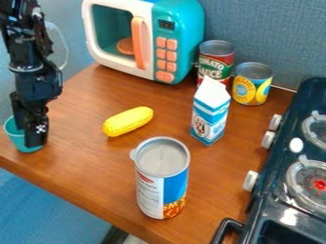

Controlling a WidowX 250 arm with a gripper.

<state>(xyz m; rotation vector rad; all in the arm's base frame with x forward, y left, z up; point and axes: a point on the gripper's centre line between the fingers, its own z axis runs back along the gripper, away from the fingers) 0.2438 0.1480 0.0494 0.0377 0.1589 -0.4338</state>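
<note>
The cup (16, 138) is right at the gripper's (28, 135) lower end; whether it is gripped, I cannot tell.

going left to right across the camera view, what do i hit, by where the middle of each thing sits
teal cup → yellow toy corn → tall can with a grey lid → blue and white carton → yellow-labelled can → toy stove
</note>
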